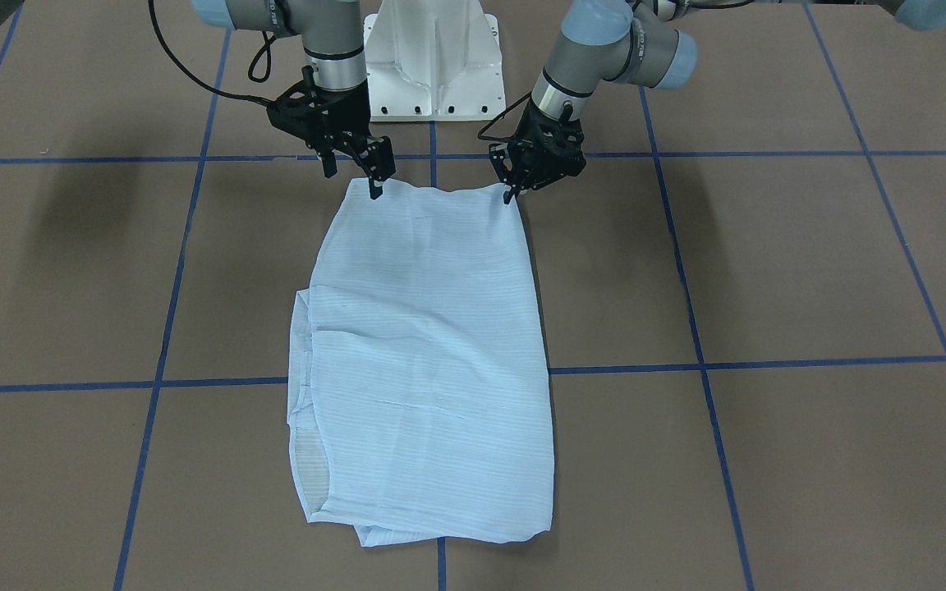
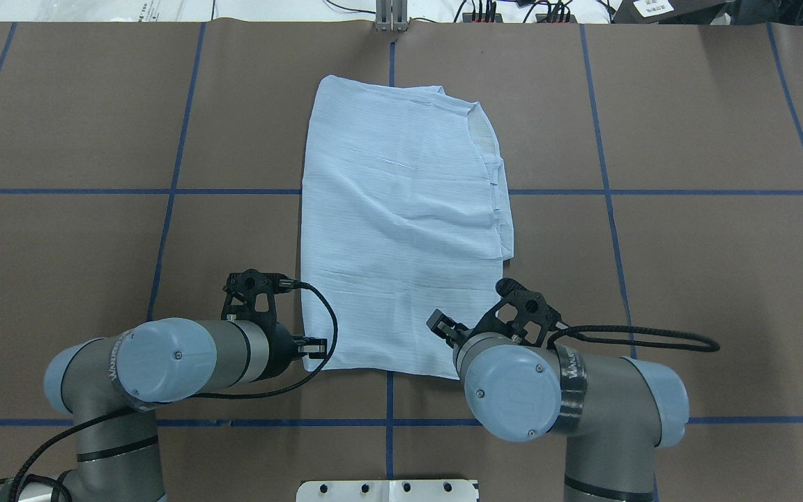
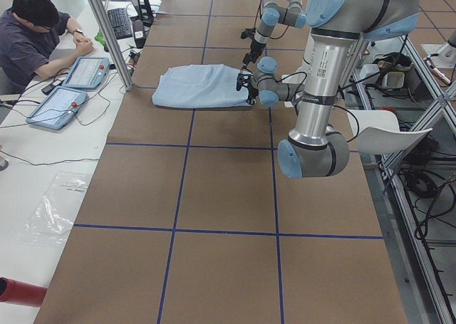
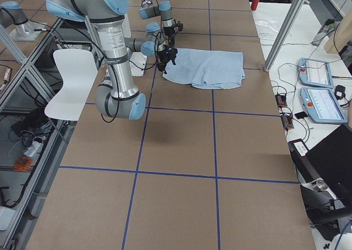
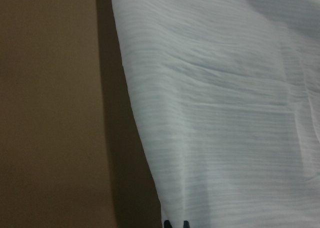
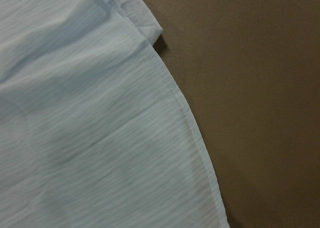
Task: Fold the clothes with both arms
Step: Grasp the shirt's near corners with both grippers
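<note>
The light blue shirt (image 1: 424, 345) lies folded into a long panel down the table's middle, also in the overhead view (image 2: 401, 223). My left gripper (image 1: 509, 195) is shut on its near corner on my left side. Its two fingertips sit close together on the cloth in the left wrist view (image 5: 174, 224). My right gripper (image 1: 375, 193) hovers open above the other near corner. Its fingertips do not show in the right wrist view, which shows only the shirt's edge (image 6: 90, 128). The near edge looks slightly raised, with shadow under it.
The white pedestal base (image 1: 432, 57) stands just behind both grippers. The brown table carries blue tape grid lines (image 1: 161, 328). An operator (image 3: 35, 39) sits with tablets (image 3: 71, 82) beyond the table's far edge. A white chair (image 3: 377, 135) stands behind the robot.
</note>
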Controlling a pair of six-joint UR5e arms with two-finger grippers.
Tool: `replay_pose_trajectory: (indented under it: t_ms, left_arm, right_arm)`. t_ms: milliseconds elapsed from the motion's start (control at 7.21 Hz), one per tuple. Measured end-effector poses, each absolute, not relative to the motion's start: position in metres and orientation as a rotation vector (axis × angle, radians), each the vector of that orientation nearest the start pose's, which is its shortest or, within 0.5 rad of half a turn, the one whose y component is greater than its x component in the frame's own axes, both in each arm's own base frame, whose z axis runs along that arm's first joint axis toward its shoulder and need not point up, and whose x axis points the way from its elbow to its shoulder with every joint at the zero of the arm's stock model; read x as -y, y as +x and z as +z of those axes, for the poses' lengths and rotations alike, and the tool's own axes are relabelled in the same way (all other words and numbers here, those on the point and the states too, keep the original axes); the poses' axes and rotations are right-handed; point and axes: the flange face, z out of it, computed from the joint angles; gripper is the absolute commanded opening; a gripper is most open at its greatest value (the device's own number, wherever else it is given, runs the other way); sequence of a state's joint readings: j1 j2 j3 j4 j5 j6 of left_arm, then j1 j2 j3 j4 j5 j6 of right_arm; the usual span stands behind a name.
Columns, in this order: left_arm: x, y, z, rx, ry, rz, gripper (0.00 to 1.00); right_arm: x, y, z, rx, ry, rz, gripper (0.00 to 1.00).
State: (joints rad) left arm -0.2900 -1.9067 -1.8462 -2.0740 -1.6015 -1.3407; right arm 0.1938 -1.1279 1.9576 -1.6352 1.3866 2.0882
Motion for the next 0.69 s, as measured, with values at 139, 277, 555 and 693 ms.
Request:
replay_pose_trajectory:
  t_ms: [139, 277, 555, 693]
  left_arm:
    - [0.295, 0.532, 0.293, -1.085, 0.261, -0.037, 0.0]
    - [0.295, 0.532, 0.292, -1.086, 0.261, -0.037, 0.0]
    - [0.295, 0.532, 0.293, -1.085, 0.262, -0.037, 0.0]
    - [0.295, 0.532, 0.292, -1.086, 0.262, -0.038, 0.0]
  right_arm:
    - [0.252, -0.557, 0.265, 0.788, 0.052, 0.745, 0.99]
    - [0.245, -0.566, 0.268, 0.78, 0.05, 0.746, 0.99]
    - [0.241, -0.586, 0.266, 0.773, 0.049, 0.759, 0.98]
    - [0.239, -0.593, 0.264, 0.77, 0.047, 0.764, 0.97]
